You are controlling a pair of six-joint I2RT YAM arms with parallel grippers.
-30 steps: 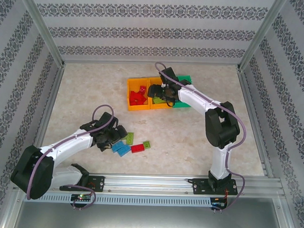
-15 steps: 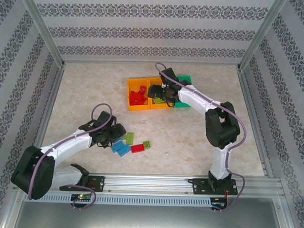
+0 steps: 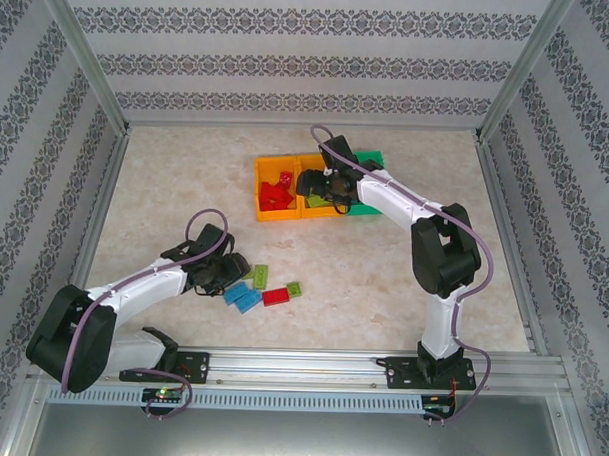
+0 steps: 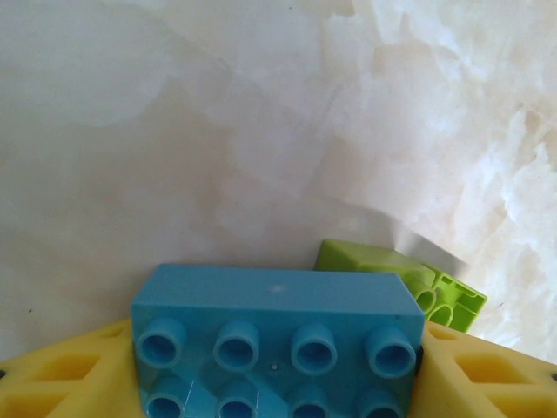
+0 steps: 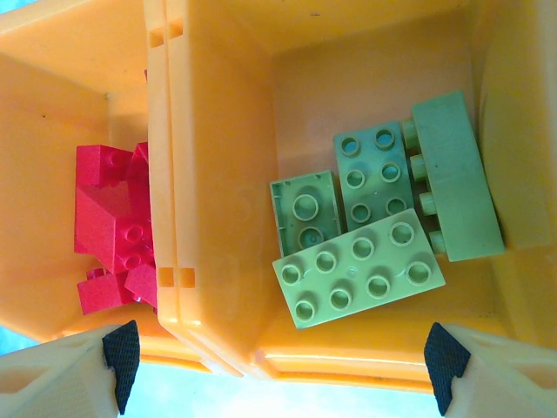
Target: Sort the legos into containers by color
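**LEFT JAWS CLOSING ROUND A BLUE BRICK; RIGHT ARM HOLDS OVER THE BINS**

Over the last second the left gripper [image 3: 226, 275] has narrowed its jaws from wide apart to a much smaller gap. It has also edged toward the loose bricks on the pale marble-patterned tabletop [image 3: 165, 203]. Treat this as the start of a pick: one more brick is about to leave the table, but nothing has been lifted yet.

In the left wrist view, the blue eight-stud plastic brick [image 4: 274, 305] sits squarely between the yellow fingertips [image 4: 61, 383], which stand at its two short ends. You cannot tell from the pictures whether the pads press on it or stop just short, so do not count it as gripped. A light green plastic brick [image 4: 396, 279] lies just behind the blue one, touching or nearly so. Expect that it may be nudged when the blue one comes up.

The right gripper [image 5: 278, 374] has not shifted in that second. Its jaws stand wide apart and hold nothing. It hovers above the middle orange plastic bin [image 5: 218, 174], where several light green bricks [image 5: 361, 274] lie. Red plastic bricks [image 5: 109, 226] fill the neighbouring orange plastic bin [image 5: 52, 104].

The green plastic bin [image 3: 372, 158] at the far end of the row is the likely home for blue, but the right arm hides its contents. A small red brick [image 3: 276, 297] also waits on the table near the left gripper
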